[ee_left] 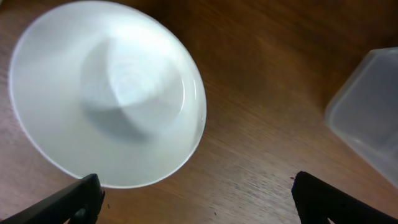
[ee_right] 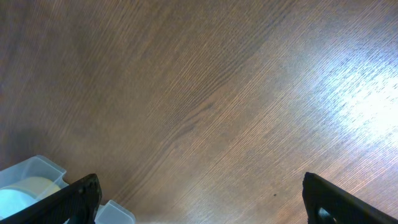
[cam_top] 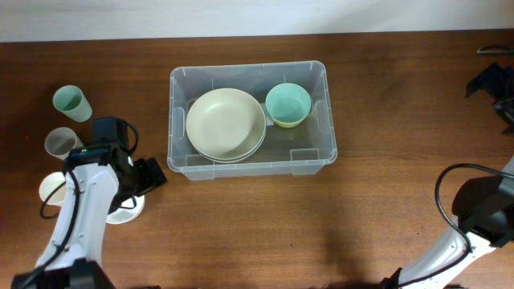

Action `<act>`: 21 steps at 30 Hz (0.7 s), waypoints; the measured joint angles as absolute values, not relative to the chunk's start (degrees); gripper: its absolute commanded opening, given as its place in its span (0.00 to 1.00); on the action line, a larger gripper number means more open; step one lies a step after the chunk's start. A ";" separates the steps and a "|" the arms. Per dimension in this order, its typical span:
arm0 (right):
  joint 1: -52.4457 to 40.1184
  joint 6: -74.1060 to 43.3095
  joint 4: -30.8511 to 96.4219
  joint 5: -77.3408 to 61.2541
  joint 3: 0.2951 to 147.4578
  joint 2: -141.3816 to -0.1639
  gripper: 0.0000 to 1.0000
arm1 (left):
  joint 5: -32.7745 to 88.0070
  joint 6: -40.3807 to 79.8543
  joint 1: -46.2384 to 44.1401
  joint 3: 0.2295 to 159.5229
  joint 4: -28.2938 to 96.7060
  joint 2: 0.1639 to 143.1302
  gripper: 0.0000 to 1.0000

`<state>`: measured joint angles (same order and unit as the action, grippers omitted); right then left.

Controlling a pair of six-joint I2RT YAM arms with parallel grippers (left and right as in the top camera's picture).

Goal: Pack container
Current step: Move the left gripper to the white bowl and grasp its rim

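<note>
The clear plastic container (cam_top: 241, 168) stands at the table's centre. It holds stacked cream plates (cam_top: 226, 123) and a teal bowl (cam_top: 287, 103) nested in a yellow one. A white bowl (ee_left: 106, 93) lies on the table at the left. My left gripper (ee_left: 196, 193) hovers open just over the bowl's rim, with part of it between its fingers. A corner of the container (ee_left: 367, 118) shows at the right of the left wrist view. My right gripper (ee_right: 202, 193) is open over bare table at the right, with a container corner (ee_right: 37, 171) at the lower left of its view.
Three cups stand at the far left: a green one (cam_top: 71, 102), a grey-beige one (cam_top: 60, 142) and a cream one (cam_top: 53, 189). Black equipment (cam_top: 494, 80) sits at the right edge. The right arm (cam_top: 482, 209) curves in from the lower right.
</note>
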<state>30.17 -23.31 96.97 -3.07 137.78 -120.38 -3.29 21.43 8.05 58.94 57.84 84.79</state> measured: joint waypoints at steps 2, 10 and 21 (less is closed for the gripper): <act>30.17 -23.31 96.97 -3.07 137.78 -120.38 0.99 | -3.20 21.12 8.05 58.92 57.65 86.87 0.99; 30.17 -23.33 96.99 -3.07 137.78 -120.38 0.99 | -3.27 20.60 8.05 58.92 57.23 93.19 0.99; 30.17 -23.29 96.99 -3.07 137.78 -120.38 0.99 | -3.44 20.36 8.69 58.63 54.92 94.59 0.94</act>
<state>30.17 -23.29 96.99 -3.07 137.78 -120.38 -3.44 20.36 8.69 58.63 54.92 94.59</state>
